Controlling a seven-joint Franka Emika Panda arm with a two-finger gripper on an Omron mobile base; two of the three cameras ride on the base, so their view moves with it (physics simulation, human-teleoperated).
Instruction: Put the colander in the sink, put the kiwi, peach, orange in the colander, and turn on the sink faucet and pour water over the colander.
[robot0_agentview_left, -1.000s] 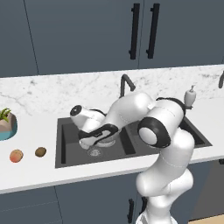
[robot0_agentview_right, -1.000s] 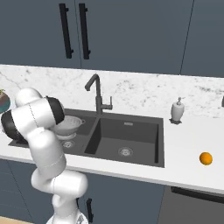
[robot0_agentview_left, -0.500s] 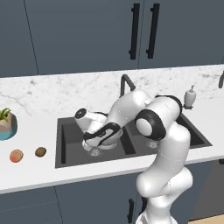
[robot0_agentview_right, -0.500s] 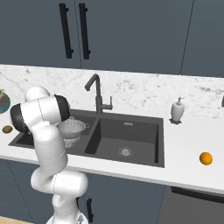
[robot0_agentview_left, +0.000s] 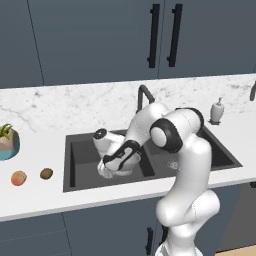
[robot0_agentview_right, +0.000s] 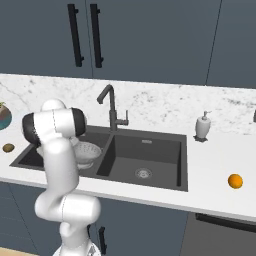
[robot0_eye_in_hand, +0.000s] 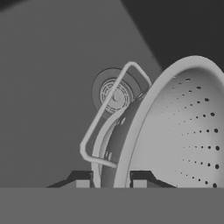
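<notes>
A: Start closest in. What has the gripper (robot0_eye_in_hand: 109, 183) got?

B: In the hand view its two tips are clamped on the rim of the colander (robot0_eye_in_hand: 175, 131), one tip outside the wall and one inside. The bowl's wire side handle sits just above the pinch, and the round silver drain shows below it.

A: So the colander is in the sink (robot0_agentview_left: 80, 145)?

B: Inside the left basin, yes, as the left base view shows, with the colander (robot0_agentview_left: 120, 162) low between the basin walls. Whether it rests on the floor or hangs just above it I cannot tell. I judge the first step nearly done but not finished, since the grip is not released.

A: And the fruit?

B: All left to do. The kiwi (robot0_agentview_left: 46, 173) and the peach (robot0_agentview_left: 18, 178) lie on the counter left of the sink, just beside each other. The orange (robot0_agentview_right: 235, 181) is well apart, on the counter right of the sink. No water runs from the sink faucet (robot0_agentview_right: 111, 107).

A: Room to move?

B: The left basin is snug: the divider stands close on the colander's right and the front wall is near. Straight up looks like the clear way out. Farther back, the faucet rises behind the divider, and a soap dispenser (robot0_agentview_right: 202, 126) stands beyond the right basin. A teal plant pot (robot0_agentview_left: 8, 143) sits behind the kiwi and peach.
</notes>
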